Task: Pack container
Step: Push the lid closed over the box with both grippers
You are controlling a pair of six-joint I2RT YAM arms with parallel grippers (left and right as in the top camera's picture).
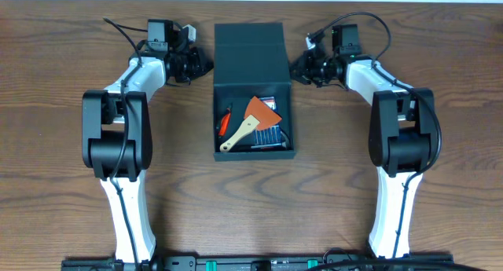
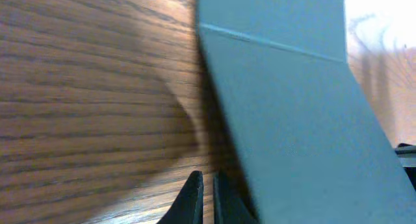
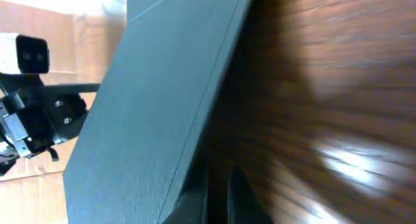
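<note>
Overhead: both end effectors (image 1: 207, 65) (image 1: 295, 67) closed, empty

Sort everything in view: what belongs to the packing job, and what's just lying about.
Job: container; orange scraper and red-handled tool inside it; left gripper; right gripper.
Lying about: the wooden table underneath, and the black gear and cables along its edge.

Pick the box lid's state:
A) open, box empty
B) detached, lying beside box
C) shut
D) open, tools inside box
D: the overhead view shows the lid folded back and a scraper lying inside the box.
</note>
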